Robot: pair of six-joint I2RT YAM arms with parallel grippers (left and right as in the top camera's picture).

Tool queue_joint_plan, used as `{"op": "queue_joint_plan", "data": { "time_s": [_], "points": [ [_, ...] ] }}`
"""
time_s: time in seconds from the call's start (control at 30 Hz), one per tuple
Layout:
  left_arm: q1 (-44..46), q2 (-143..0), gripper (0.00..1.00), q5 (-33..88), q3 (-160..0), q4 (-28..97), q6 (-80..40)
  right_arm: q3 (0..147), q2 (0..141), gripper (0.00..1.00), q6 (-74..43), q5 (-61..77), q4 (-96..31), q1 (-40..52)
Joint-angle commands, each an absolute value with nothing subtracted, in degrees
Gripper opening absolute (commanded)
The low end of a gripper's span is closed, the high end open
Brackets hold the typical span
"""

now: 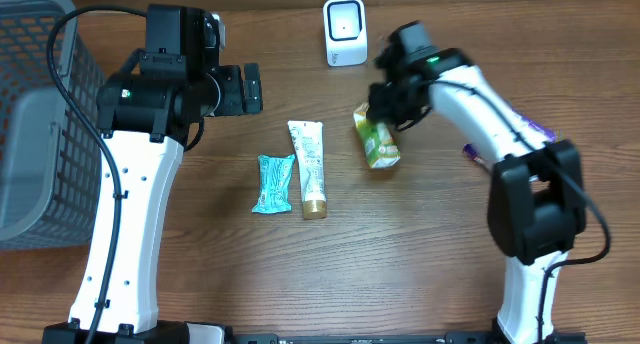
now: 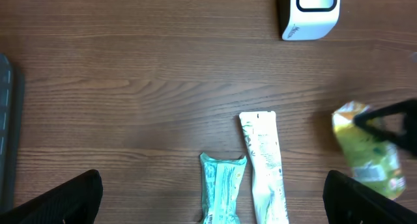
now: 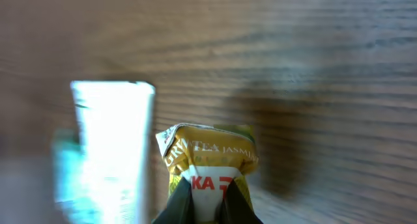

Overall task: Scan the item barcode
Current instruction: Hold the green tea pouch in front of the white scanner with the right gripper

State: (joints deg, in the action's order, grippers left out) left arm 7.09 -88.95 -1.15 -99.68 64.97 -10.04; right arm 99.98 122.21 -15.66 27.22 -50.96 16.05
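From above, the right claw [image 1: 383,109] pinches a crinkly green-yellow packet [image 1: 380,146] near the white boxy scanner [image 1: 345,31] on the wood table [image 1: 420,254]. Left wrist: the left claw [image 2: 212,191] gapes wide. Right wrist: blurry label, maybe "TEA JASMI".

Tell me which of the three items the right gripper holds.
The yellow-green tea packet, rightmost of the three; the right gripper pinches its end. The white tube and teal packet lie free.

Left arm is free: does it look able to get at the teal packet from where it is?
Probably yes. The left gripper hangs open and nothing covers the teal packet. The white tube lies close alongside, leaving one finger little room. The right gripper is away, shut on the green tea pouch.
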Motion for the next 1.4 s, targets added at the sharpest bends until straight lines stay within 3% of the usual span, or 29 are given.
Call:
{"op": "queue_joint_plan", "data": {
  "time_s": [0.0, 0.13, 0.27, 0.37, 0.67, 0.87, 1.13, 1.27, 1.37],
  "points": [
    [7.16, -89.25, 1.00, -1.50, -99.46, 64.90, -8.78, 101.75, 119.20, 0.04, -22.04, 52.14, -47.88, 10.61],
    [7.16, -89.25, 1.00, -1.52, -99.46, 64.90, -8.78, 101.75, 117.58, 0.04, -28.62, 67.09, -42.37, 5.50],
    [7.16, -89.25, 1.00, -1.50, -99.46, 64.93, -8.78, 101.75, 115.07, 0.04, -34.09, 73.01, -37.36, 3.05],
    [7.16, -89.25, 1.00, -1.52, -99.46, 64.93, -8.78, 101.78, 112.31, 0.04, -39.05, 72.97, -31.94, 2.17],
    [7.16, -89.25, 1.00, -1.50, -99.46, 64.93, -8.78, 101.78, 104.62, 0.04, -62.00, 71.18, 0.23, 2.02],
    [7.16, -89.25, 1.00, -1.50, -99.46, 64.93, -8.78, 101.75, 103.66, 0.03, -63.86, 65.10, 4.38, 2.31],
    [7.16, -89.25, 1.00, -1.52, -99.46, 64.93, -8.78, 102.35, 103.48, 0.04, -46.50, 41.04, -6.11, 7.55],
    [7.16, -89.25, 1.00, -1.50, -99.46, 64.93, -8.78, 105.21, 103.50, 0.04, -27.09, 13.89, -18.72, 14.66],
    [7.16, -89.25, 1.00, -1.50, -99.46, 64.90, -8.78, 105.45, 103.53, 0.04, -13.02, -7.94, -18.65, 22.31]
  ]
}}
